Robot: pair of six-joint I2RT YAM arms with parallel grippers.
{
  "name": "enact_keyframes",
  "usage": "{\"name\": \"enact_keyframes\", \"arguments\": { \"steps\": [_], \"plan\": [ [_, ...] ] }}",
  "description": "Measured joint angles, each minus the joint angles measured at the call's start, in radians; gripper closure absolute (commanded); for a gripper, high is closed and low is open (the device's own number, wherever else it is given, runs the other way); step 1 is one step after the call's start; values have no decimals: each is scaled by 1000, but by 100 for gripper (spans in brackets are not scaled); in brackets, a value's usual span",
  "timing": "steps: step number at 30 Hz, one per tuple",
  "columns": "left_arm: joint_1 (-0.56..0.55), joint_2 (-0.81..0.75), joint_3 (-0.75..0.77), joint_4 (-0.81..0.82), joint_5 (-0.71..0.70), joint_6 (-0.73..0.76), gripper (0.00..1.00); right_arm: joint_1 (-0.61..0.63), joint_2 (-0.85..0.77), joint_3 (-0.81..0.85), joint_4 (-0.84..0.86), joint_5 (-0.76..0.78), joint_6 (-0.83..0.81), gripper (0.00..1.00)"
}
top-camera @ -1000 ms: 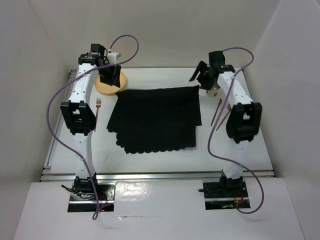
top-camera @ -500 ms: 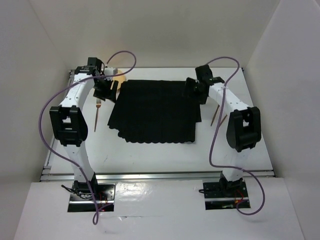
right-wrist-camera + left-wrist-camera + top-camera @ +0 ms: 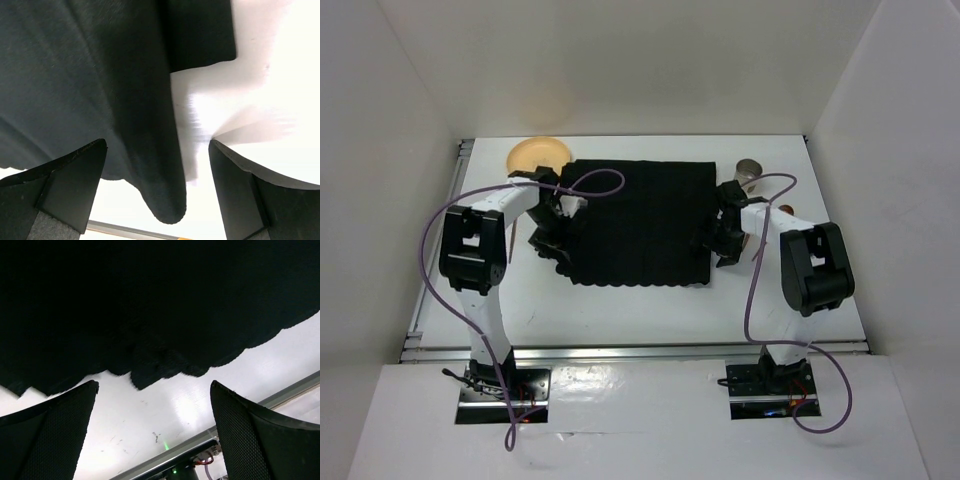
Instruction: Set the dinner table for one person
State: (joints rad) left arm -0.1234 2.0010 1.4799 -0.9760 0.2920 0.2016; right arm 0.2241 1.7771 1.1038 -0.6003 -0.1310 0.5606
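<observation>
The dinner table [image 3: 630, 305] is a white top with a silver rail along its near edge. A black cloth mat [image 3: 640, 215] with a scalloped near edge lies at its middle. My left gripper [image 3: 548, 240] is open low over the mat's near left corner; in the left wrist view [image 3: 155, 432] the scalloped edge [image 3: 150, 372] lies just beyond the open fingers [image 3: 55, 430]. My right gripper [image 3: 716, 242] is open at the mat's near right corner; in the right wrist view [image 3: 157, 192] a fold of the mat's edge [image 3: 167, 195] sits between the spread fingers [image 3: 250, 195], not pinched.
A tan plate [image 3: 538, 153] lies at the far left beside the mat. A small metal cup [image 3: 750, 170] stands at the far right. A thin brown utensil tip [image 3: 788, 208] shows beside the right arm. Purple cables loop over both arms. White walls enclose the table.
Both grippers have moved from the mat's far corners back to its near corners. The mat has shifted and lies flatter. The plate and the cup are now uncovered.
</observation>
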Motion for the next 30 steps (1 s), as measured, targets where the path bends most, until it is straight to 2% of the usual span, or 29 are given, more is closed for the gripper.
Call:
{"name": "enact_keyframes", "arguments": {
  "steps": [7, 11, 12, 13, 14, 15, 16, 17, 19, 20, 21, 30],
  "plan": [
    [-59, 38, -8, 11, -43, -50, 2, 0, -52, -72, 77, -43, 15, 11],
    [-70, 38, -19, 0, -78, -55, 13, 0, -68, -98, 94, -50, 18, 22],
    [-74, 39, -20, -3, -82, -54, 19, 0, -69, -101, 97, -54, 18, 30],
    [-81, 45, -18, -8, -82, -50, 45, 0, -69, -105, 101, -60, 13, 36],
    [-89, 55, -11, -15, -85, -48, 59, 0, -69, -111, 109, -66, 13, 42],
    [-96, 71, -3, -20, -87, -43, 69, 0, -69, -117, 114, -69, 16, 47],
    [-101, 88, 10, -34, -82, -43, 80, 0, -71, -126, 120, -74, 18, 58],
    [-104, 103, 21, -48, -74, -48, 100, -1, -74, -135, 129, -80, 16, 63],
    [-106, 126, 33, -72, -53, -50, 100, -1, -81, -158, 145, -90, 21, 78],
    [-107, 131, 35, -81, -42, -51, 100, -2, -84, -168, 148, -96, 24, 92],
    [-107, 132, 34, -87, -35, -51, 100, -2, -87, -176, 155, -99, 26, 99],
    [-71, 80, -3, -39, -5, -44, 100, -2, -149, -169, 135, -141, 31, 100]
  ]
}}
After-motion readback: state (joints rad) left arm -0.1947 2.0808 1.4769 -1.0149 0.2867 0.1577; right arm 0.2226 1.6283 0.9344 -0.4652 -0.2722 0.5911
